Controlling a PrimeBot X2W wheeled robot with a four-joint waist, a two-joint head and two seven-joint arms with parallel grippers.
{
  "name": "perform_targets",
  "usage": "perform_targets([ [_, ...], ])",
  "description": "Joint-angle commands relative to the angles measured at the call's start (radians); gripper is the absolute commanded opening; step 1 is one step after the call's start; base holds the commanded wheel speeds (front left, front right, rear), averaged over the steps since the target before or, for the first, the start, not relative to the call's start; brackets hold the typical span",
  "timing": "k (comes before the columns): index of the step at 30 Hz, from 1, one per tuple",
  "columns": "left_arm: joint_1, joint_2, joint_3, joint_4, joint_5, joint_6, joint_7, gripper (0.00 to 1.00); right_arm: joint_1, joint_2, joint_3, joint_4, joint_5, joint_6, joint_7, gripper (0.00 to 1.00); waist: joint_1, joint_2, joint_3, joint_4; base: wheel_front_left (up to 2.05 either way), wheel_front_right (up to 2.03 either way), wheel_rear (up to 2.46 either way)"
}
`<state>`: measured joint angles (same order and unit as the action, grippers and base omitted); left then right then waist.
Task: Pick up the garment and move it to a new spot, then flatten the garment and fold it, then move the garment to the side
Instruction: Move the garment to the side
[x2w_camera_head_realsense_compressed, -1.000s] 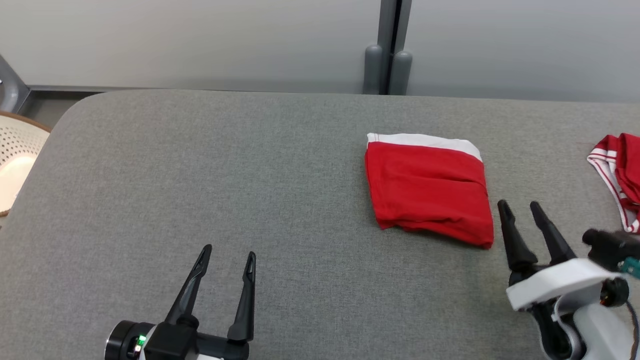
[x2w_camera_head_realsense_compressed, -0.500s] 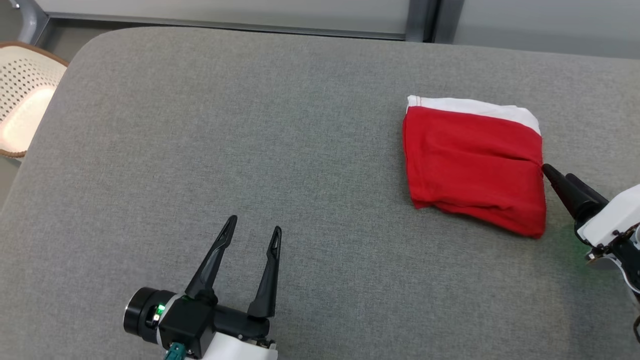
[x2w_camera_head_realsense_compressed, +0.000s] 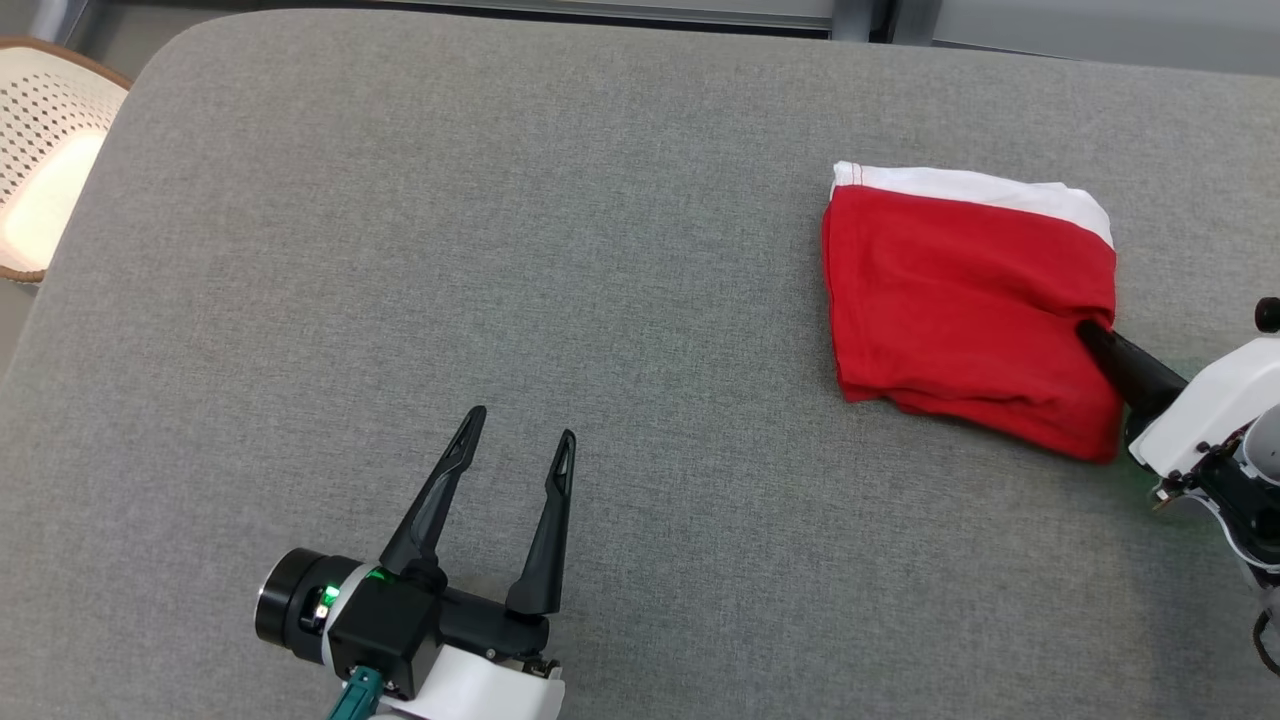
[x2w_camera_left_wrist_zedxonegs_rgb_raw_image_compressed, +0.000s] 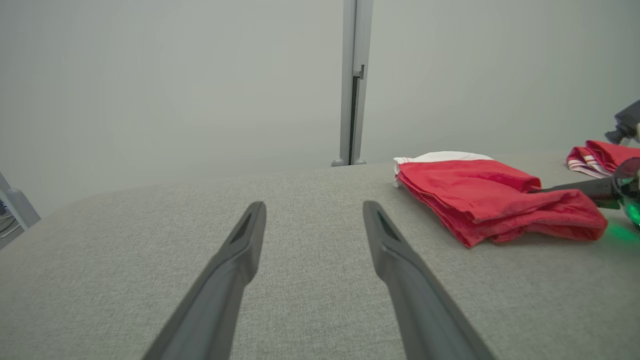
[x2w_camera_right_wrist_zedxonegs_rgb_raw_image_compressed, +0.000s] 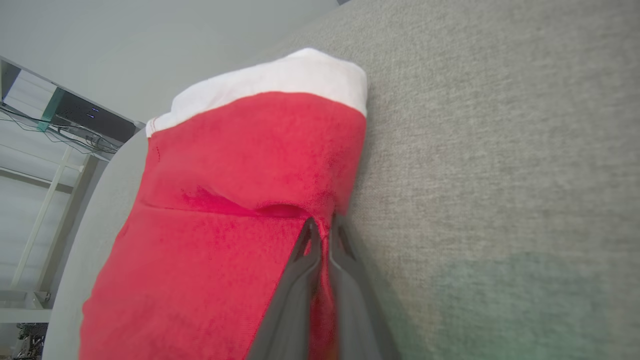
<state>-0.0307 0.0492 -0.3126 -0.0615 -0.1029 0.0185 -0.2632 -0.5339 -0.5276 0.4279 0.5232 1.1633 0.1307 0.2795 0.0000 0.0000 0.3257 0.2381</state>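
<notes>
Plainly, found the garment (x2w_camera_head_realsense_compressed: 965, 300) folded into a red block, white along its 12 o'clock edge, lying flat on the table (x2w_camera_head_realsense_compressed: 500, 200) toward 2 o'clock in the head view. Saw the right gripper (x2w_camera_head_realsense_compressed: 1095, 340) reaching in from 4 o'clock, low over the table, jaws clenched on a pinch of red cloth at the garment's 3 o'clock edge. Checked the right wrist view: fingers (x2w_camera_right_wrist_zedxonegs_rgb_raw_image_compressed: 300, 280) pressed together with a sliver of red between them, tips set just where a crease (x2w_camera_right_wrist_zedxonegs_rgb_raw_image_compressed: 225, 207) met that edge, the bulk of the garment spreading away toward 10 o'clock. Could not tell how many layers sat in the pinch.

Noted the left gripper (x2w_camera_head_realsense_compressed: 522, 425) at 7 o'clock in the head view, well apart from the garment, jaws released and spread wide, pointing toward 12 o'clock above the gray table top. Saw only bare table between it and the garment.

Spotted a pale perforated basket (x2w_camera_head_realsense_compressed: 40, 150) off the table's rounded corner at 10 o'clock. Picked out, in the left wrist view, a second cloth (x2w_camera_left_wrist_zedxonegs_rgb_raw_image_compressed: 597, 157), red with white stripes, past the garment at 3 o'clock and apart from it. Marked a green glow (x2w_camera_left_wrist_zedxonegs_rgb_raw_image_compressed: 617, 232) on the table just beside the garment's near corner, under the right gripper. Made out a gray post (x2w_camera_left_wrist_zedxonegs_rgb_raw_image_compressed: 352, 80) against the wall (x2w_camera_left_wrist_zedxonegs_rgb_raw_image_compressed: 150, 75) behind the table at 12 o'clock.
</notes>
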Motion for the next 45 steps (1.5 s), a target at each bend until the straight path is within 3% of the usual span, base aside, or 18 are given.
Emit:
perform_targets([
  [1,-0.018,0.003,0.003,-0.002,0.006,0.005,-0.001,1.00,-0.011,-0.023,0.010,-0.002,-0.017,0.000,-0.023,0.00,0.0000,0.0000,0.000,-0.005,0.00,0.00,0.00],
  [11,-0.027,0.003,0.026,-0.009,0.014,-0.005,-0.001,1.00,-0.067,-0.194,0.081,-0.047,-0.154,0.000,-0.085,0.00,0.0000,0.0000,0.027,-0.095,0.00,0.00,0.00],
  [19,-0.048,0.003,0.037,-0.003,0.039,-0.025,-0.001,1.00,-0.110,-0.331,0.073,-0.073,-0.229,0.000,-0.036,0.00,0.0000,0.0000,0.048,-0.160,0.00,0.00,0.00],
  [31,-0.069,0.003,0.065,-0.003,0.074,-0.057,-0.001,1.00,-0.155,-0.478,0.027,-0.115,-0.347,0.000,0.012,0.00,0.0000,0.0000,0.098,-0.196,0.00,0.00,0.00],
  [45,-0.084,0.014,0.078,-0.005,0.097,-0.078,-0.001,1.00,-0.164,-0.523,0.007,-0.040,-0.472,-0.001,0.029,0.00,0.0000,0.0000,0.119,-0.189,0.00,0.00,0.00],
])
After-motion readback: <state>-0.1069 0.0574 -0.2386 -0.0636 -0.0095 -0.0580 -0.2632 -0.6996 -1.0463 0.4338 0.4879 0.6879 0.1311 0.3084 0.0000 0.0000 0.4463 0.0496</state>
